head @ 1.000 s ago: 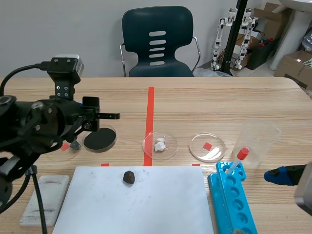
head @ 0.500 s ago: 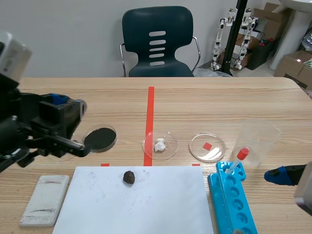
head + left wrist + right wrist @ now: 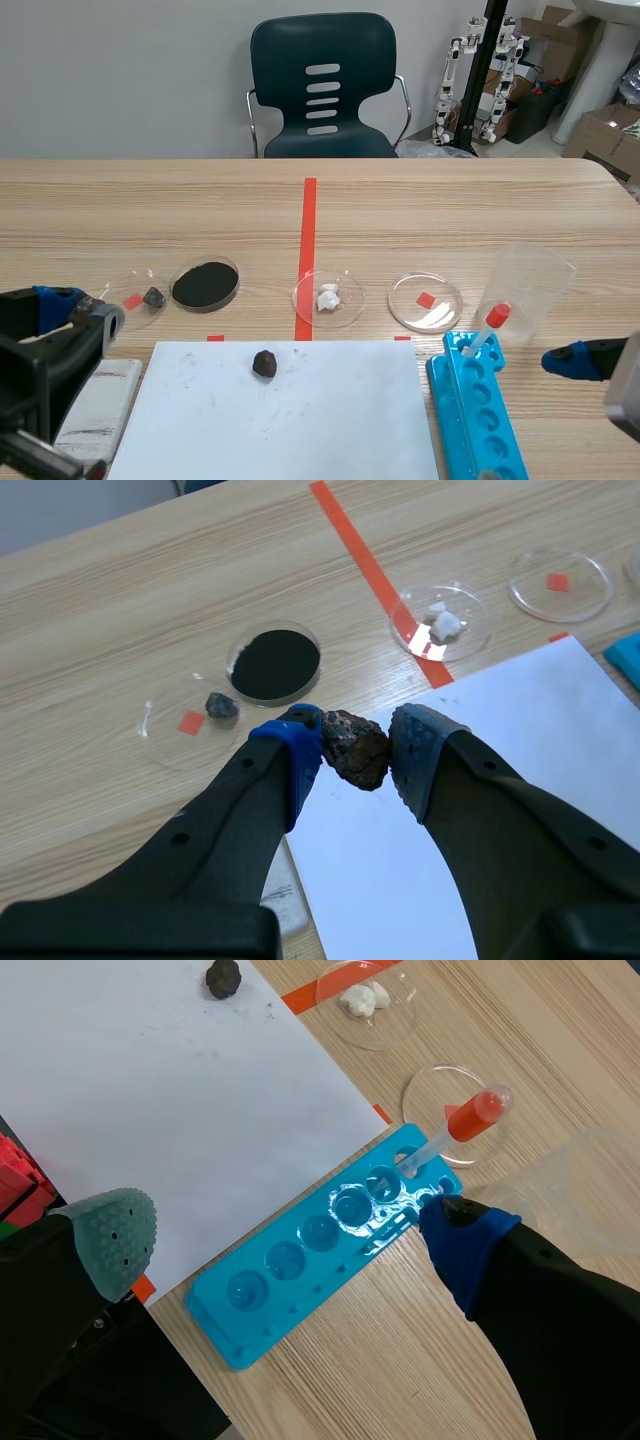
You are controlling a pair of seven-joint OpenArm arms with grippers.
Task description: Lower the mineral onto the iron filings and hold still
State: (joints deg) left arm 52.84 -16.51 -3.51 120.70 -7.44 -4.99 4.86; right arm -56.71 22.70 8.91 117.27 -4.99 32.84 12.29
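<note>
The left gripper [image 3: 355, 742] pinches a brown rock [image 3: 357, 754] between its pads, over the corner of a white sheet [image 3: 500, 730]; the dish of black filings [image 3: 275, 664] lies at its 11 o'clock, apart from the rock; the right gripper [image 3: 285, 1235] stands spread above a blue tray [image 3: 262, 1305].

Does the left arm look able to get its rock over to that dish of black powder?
Probably yes: the left hand, shut on the rock, has the open dish of black powder just ahead, with nothing standing between them.
</note>
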